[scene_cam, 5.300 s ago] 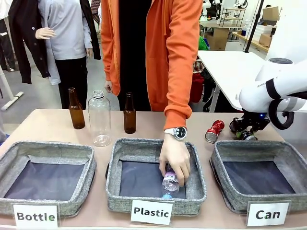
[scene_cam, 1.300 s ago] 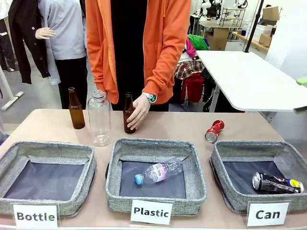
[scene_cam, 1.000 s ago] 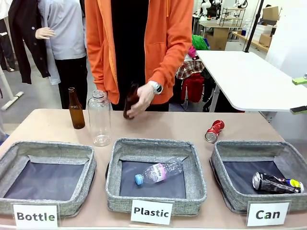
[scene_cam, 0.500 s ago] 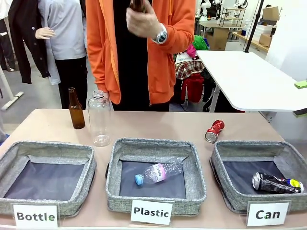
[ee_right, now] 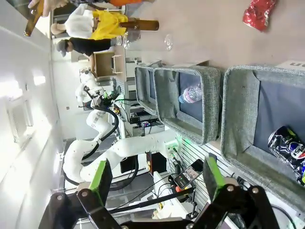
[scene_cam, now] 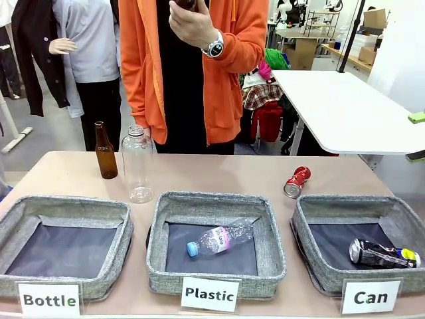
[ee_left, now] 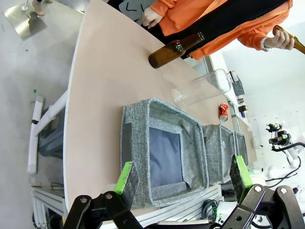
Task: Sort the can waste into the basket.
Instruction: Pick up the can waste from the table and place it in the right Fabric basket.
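A crushed red can lies on the table just behind the grey basket signed "Can". Inside that basket, at its right side, lies a silver-black can with a yellow-green mark. My right gripper hangs open and empty high above the basket, looking down on the silver-black can and the red can. Its fingertips peek in at the right edge of the front view. My left gripper is open and empty off the table's left end, far from the red can.
The "Plastic" basket holds a clear plastic bottle. The "Bottle" basket is on the left. A brown bottle and a tall clear bottle stand behind them. The person's hand holds another brown bottle up high.
The person lifted the brown bottle from the table to chest height. Since the oldest frame my right arm has pulled back to the right and the silver-black can lies in the "Can" basket.
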Robot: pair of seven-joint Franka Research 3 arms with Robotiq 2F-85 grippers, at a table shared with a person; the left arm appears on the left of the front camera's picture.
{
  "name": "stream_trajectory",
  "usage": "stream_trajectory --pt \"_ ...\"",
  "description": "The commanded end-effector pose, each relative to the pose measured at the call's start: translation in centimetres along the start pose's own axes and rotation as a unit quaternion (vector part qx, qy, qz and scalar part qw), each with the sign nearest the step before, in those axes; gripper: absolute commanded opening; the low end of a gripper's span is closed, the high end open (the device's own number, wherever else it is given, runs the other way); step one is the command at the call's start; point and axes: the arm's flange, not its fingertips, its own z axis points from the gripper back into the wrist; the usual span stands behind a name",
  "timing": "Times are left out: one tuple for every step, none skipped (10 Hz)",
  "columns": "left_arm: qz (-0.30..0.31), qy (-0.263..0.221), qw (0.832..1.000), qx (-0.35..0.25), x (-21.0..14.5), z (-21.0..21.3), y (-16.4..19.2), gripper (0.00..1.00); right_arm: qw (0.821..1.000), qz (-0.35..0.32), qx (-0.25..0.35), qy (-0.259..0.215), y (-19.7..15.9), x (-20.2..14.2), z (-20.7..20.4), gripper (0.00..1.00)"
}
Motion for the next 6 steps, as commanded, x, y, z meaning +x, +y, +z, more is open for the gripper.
stream_trajectory --pt "-0.010 -0.007 1.000 -0.008 0.1 0.0 0.0 1.00 1.000 0.000 0.000 0.000 0.0 0.0 0.0 1.00" --pt "-0.010 -0.007 1.000 -0.008 0.1 0.0 0.0 1.00 0.998 -0.030 -0.057 -0.014 0.4 -0.9 -1.4 1.00" --pt "-0.010 -0.007 1.000 -0.008 0.1 0.0 0.0 1.00 0.992 -0.064 -0.106 -0.025 2.1 0.1 -3.2 1.00" --pt "-0.010 -0.007 1.000 -0.008 0.1 0.0 0.0 1.00 0.983 -0.092 -0.154 -0.037 3.9 1.7 -4.9 1.00" --pt "-0.010 -0.007 1.000 -0.008 0.1 0.0 0.0 1.00 0.970 -0.119 -0.208 -0.037 5.4 3.9 -7.2 1.00" --pt "-0.010 -0.007 1.000 -0.008 0.1 0.0 0.0 1.00 0.958 -0.142 -0.248 -0.036 6.1 6.0 -9.4 1.00"
